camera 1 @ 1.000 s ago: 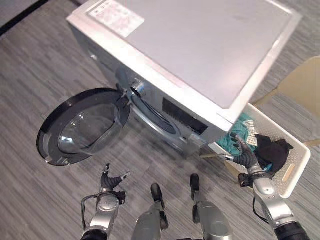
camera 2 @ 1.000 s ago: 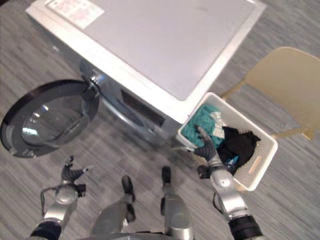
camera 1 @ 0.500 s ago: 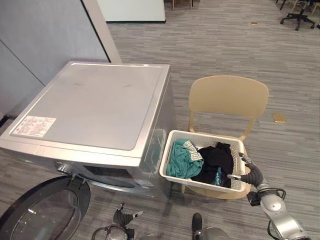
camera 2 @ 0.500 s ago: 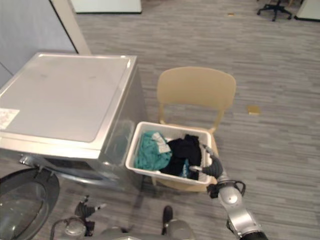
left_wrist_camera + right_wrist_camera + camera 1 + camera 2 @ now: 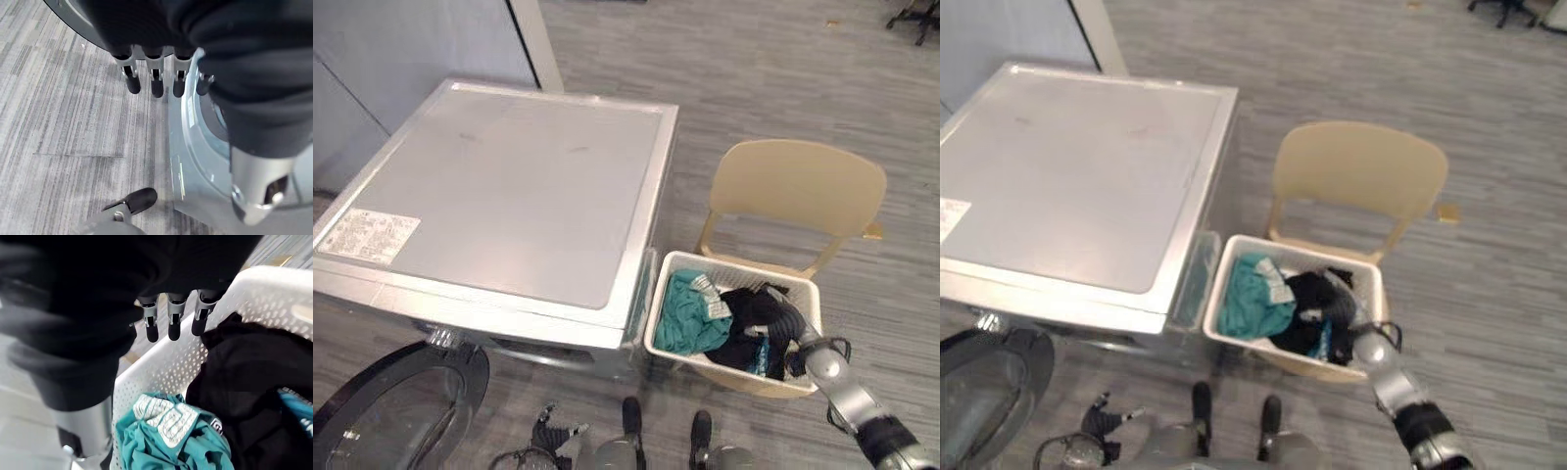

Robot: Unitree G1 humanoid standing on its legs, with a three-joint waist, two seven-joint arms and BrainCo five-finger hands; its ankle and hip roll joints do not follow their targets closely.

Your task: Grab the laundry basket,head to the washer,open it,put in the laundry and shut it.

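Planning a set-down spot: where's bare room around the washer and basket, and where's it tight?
Free: the washer top, and the floor past the chair. Crowded: the basket stands close beside the washer on the chair seat, full of clothes, with the right hand over them. The open door takes the floor in front.

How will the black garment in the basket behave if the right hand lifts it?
Probably floppy: the black garment lies crumpled in the basket. Likely light. It may drag the teal garment it touches. The right hand hovers above, fingers straight.
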